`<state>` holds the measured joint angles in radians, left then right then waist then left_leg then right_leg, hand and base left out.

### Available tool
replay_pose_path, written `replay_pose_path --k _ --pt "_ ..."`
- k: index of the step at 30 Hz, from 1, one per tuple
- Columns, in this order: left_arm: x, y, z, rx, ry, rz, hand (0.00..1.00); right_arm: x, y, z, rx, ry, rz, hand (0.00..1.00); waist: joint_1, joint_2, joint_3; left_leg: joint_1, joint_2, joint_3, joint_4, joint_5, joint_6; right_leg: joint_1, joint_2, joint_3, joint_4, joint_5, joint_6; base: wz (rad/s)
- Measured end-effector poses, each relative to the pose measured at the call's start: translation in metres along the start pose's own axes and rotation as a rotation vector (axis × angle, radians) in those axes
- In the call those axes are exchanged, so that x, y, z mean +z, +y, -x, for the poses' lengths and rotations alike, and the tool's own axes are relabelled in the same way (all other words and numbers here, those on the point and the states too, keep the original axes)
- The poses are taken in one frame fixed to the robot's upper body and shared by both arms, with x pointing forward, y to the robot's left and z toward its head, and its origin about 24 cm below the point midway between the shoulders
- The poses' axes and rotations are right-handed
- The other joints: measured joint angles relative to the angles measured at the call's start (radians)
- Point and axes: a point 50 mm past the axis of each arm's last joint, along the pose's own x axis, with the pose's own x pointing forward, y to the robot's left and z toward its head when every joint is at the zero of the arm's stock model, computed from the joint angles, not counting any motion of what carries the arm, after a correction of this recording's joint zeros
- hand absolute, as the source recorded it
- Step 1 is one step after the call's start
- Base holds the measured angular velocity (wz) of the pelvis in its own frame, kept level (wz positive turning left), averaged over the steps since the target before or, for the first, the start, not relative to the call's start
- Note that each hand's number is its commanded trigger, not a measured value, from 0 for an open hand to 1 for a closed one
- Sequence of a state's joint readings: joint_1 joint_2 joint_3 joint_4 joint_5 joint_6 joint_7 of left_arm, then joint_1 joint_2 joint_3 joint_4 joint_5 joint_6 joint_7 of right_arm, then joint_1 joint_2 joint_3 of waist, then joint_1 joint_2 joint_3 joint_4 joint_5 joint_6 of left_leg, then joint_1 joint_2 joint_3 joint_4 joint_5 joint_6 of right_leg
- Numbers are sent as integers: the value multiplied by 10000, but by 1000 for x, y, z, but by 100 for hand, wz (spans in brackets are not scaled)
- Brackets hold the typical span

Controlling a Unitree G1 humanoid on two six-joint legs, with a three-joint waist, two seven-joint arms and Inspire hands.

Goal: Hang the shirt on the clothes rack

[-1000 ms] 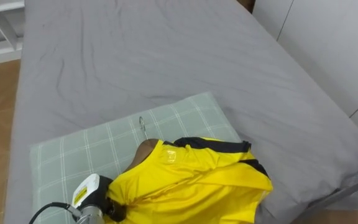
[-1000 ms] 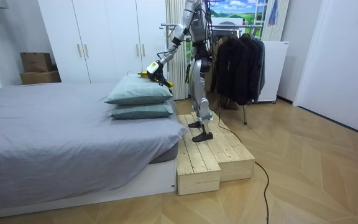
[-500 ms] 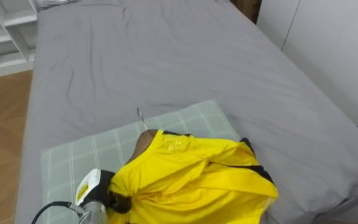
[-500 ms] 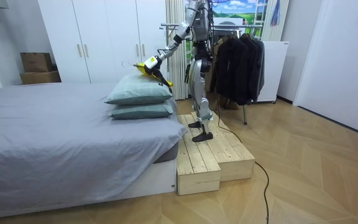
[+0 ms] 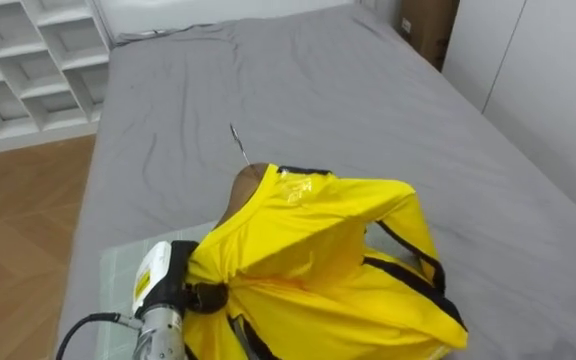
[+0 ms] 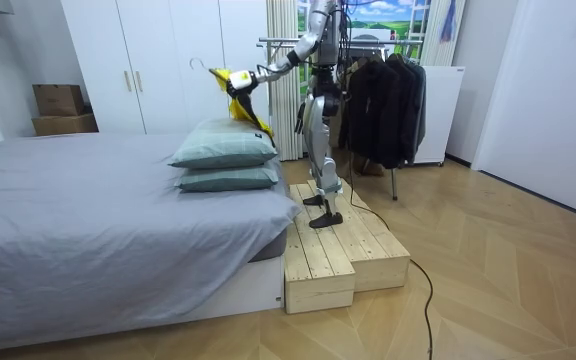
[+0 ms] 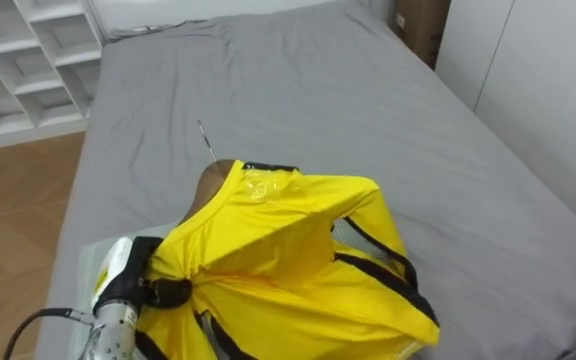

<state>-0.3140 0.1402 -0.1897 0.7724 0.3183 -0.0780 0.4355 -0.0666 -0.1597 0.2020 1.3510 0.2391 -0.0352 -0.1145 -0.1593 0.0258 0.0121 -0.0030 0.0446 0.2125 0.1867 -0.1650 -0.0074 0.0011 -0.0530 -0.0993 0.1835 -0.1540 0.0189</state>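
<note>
Robot stands on the wooden platform (image 6: pixel 338 250) at the bed's foot-end corner, left arm stretched out over the bed (image 5: pixel 368 80). Left hand (image 5: pixel 183 295) enters from the lower left, dark fingers (image 5: pixel 208 297) curled tight on a bunched fold of the yellow shirt (image 5: pixel 318 250), pinching it at the shoulder. Shirt is on a wooden hanger (image 5: pixel 240 185), brown end poking out at the collar, thin metal hook (image 5: pixel 236 145) pointing up and away toward the bed's middle. Black-trimmed sleeves droop down to the right. A second ago the shirt lay low on the green checked pillow (image 5: pixel 118 265). It now is lifted, its lower part still hanging down to the stacked pillows at the foot-end of the bed, and the arm has risen from a downward slope to near level in the room view. The eye views have shifted upward with it: just a corner of the pillow shows at lower left, and the white shelf unit (image 5: pixel 28 60) and a cardboard box (image 5: pixel 428 30) past the bed's far end show more fully. Right hand (image 6: pixel 300 125) hangs low beside the body. The clothes rack (image 6: pixel 383 100) with dark coats stands behind the robot, unchanged.
</note>
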Motion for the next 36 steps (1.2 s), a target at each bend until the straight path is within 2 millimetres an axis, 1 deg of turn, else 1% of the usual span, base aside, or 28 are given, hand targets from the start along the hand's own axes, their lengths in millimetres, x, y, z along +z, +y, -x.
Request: replay_pose_path --k 1,3,4,7,9,14,22,26,29,32,36 --pt "3 1 0 151 -221 63 100 -1 1 0 16 -22 -8 0 -20 -47 16 84 -6 -47 -4 0 0 132 0 -48 -43 -4 1 9" --pt "10 3 1 343 -603 -8 100 -5 1 1 -22 -1 -140 0 -103 -96 21 145 -22 -171 -8 -1 -1 318 -2 -168 -195 -3 1 19" --pt "15 4 1 506 -908 -92 100 -6 -1 1 -115 54 -338 0 -128 -103 17 137 -35 -237 -17 -1 -2 377 -2 -241 -282 -1 1 17" --pt "25 11 5 856 -1683 -304 100 -12 -4 1 -251 200 -677 0 -126 -92 9 155 -36 -256 -37 -1 -2 423 4 -259 -313 7 1 4" --pt "29 14 6 1065 -1974 -442 100 -15 -5 2 -273 281 -810 0 -114 -88 7 181 -36 -258 -38 -1 -2 466 3 -289 -324 7 1 2" --pt "25 20 5 1200 -2199 -1232 100 -18 -8 2 -320 359 -1220 0 -93 -44 -28 238 -35 -257 -40 -2 -2 510 2 -284 -330 6 1 0" --pt "18 25 7 1241 -2392 -1995 100 -20 -11 2 -147 397 -1231 0 -52 98 -120 350 -35 -260 -42 -3 -4 605 -3 -289 -310 9 -3 0" --pt "16 28 8 1458 -2453 -2058 100 -22 -12 2 -232 445 -1225 0 -24 117 -126 474 -36 -247 -101 -6 -7 695 6 -258 -323 5 0 0" --pt "23 33 8 1798 -2935 -2403 100 -24 -13 3 -463 496 -1210 0 6 121 -126 458 -38 -247 -108 -6 -7 684 7 -261 -318 6 0 0" --pt "29 41 9 2372 -3486 -2653 100 -22 -17 3 -828 446 -1116 0 10 146 -142 412 -41 -263 -108 -6 -7 658 7 -285 -325 6 0 0" --pt "26 45 10 2975 -3503 -2650 100 -16 -26 2 -1384 264 -1059 0 17 160 -151 419 -50 -264 -183 -3 -8 633 9 -300 -337 4 1 0"
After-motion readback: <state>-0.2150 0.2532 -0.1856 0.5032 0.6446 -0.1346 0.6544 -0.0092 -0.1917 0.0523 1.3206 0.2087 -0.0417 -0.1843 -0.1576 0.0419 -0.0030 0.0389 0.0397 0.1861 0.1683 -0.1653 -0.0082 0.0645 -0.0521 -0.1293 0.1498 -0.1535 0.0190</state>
